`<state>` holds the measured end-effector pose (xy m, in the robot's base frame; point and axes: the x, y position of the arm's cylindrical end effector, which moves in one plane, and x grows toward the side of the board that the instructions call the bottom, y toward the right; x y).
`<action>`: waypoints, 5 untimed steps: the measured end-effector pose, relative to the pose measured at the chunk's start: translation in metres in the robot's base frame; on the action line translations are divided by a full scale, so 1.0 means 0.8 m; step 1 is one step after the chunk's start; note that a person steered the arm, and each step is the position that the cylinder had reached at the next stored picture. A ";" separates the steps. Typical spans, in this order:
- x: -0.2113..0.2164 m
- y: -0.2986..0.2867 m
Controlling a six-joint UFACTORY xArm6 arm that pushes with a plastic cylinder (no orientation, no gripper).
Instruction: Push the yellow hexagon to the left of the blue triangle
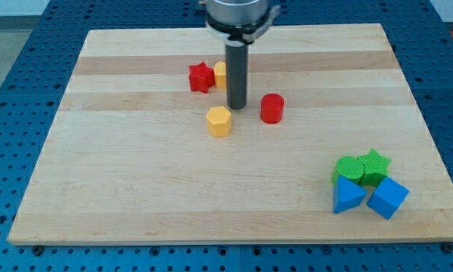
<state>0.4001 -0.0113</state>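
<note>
The yellow hexagon (219, 120) lies near the middle of the wooden board. The blue triangle (349, 196) sits far off at the view's bottom right. My tip (237, 106) rests on the board just above and right of the yellow hexagon, very close to it; I cannot tell if they touch. The rod rises from there to the view's top.
A red star (200, 77) and another yellow block (220, 74), partly hidden by the rod, lie above the hexagon. A red cylinder (271, 108) stands right of my tip. A blue cube (388, 198), a green cylinder (350, 168) and a green star (374, 165) cluster around the blue triangle.
</note>
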 end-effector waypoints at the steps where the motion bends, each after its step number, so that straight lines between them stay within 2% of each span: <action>1: 0.020 -0.033; 3: 0.079 -0.026; 5: 0.094 -0.059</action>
<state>0.4753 -0.0581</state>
